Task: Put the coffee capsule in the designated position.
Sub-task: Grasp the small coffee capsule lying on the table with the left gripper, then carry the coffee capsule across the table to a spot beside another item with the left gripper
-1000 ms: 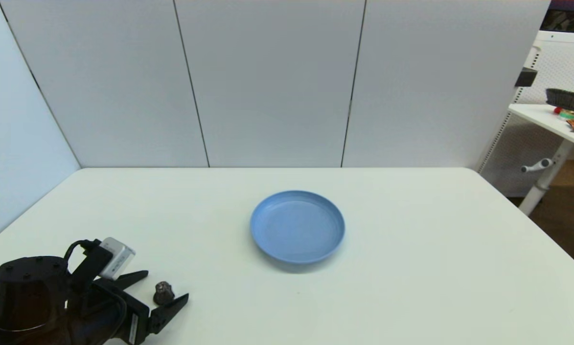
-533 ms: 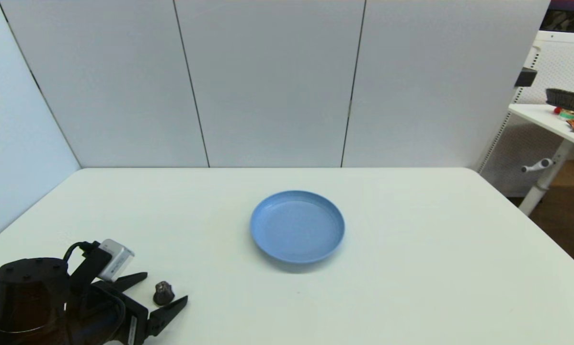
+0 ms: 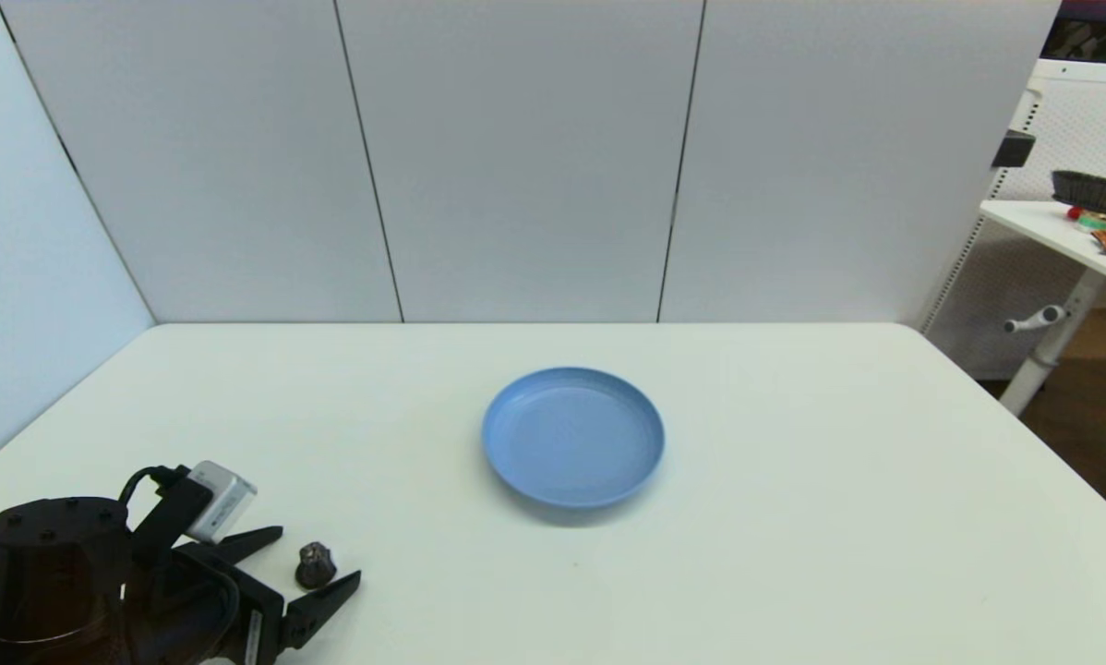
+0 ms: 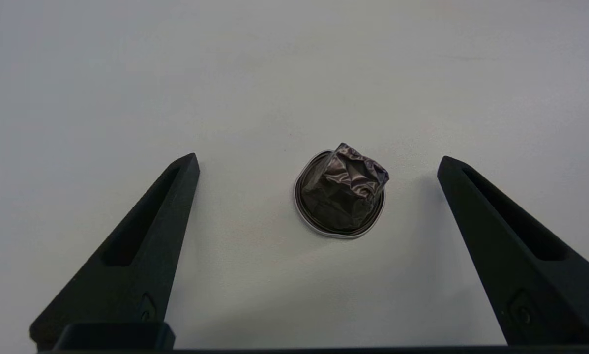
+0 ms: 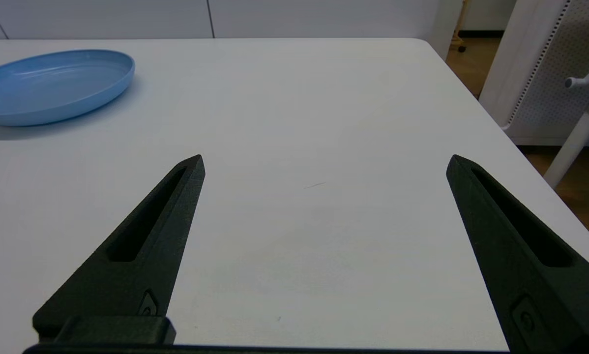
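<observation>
left claw spread wide around the upright coffee capsule, untouched

Left arm: matte black, round cap with small screws, black cable looping to a silver-white camera box. White label on the wrist block; fingers black, pointed, wedge-shaped, each with a long slot and a small round mark near the base.

A blue plate sits near the middle of the white table — grey wall panels stand behind. Off to the right, a second white table carries a black brush and bright clutter
</observation>
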Controlling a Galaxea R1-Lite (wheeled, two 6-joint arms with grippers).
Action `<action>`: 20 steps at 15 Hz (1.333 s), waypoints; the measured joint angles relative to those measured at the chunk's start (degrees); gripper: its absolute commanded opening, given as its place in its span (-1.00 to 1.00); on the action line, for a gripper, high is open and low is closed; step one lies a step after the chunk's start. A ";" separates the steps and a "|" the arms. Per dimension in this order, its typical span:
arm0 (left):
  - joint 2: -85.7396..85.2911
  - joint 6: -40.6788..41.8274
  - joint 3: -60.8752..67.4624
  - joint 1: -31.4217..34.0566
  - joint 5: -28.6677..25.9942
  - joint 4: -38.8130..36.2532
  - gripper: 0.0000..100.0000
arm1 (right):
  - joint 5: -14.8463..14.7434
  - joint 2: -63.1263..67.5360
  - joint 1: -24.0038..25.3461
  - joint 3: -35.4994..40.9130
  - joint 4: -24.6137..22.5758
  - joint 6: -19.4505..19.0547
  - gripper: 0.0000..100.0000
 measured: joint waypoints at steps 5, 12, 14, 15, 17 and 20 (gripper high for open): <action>-0.17 -0.76 0.00 -0.02 0.00 -0.09 1.00 | -0.02 0.00 0.00 0.00 0.00 0.02 1.00; -0.06 -0.67 0.00 -0.07 -0.06 0.35 -1.00 | 0.00 0.00 0.00 0.00 0.00 0.04 1.00; -0.02 -0.69 0.00 -0.07 -0.06 0.38 -1.00 | 0.02 0.00 0.00 0.00 0.02 0.00 1.00; -0.02 -0.69 0.00 -0.07 -0.09 0.35 -1.00 | 0.02 0.00 0.00 0.00 0.00 0.00 1.00; 0.00 -0.67 0.00 -0.11 -0.06 0.16 -1.00 | 0.00 0.00 0.00 0.00 0.00 0.00 1.00; -0.02 -0.67 0.00 -0.18 -0.06 0.24 -1.00 | 0.00 0.00 0.00 0.00 0.00 0.00 1.00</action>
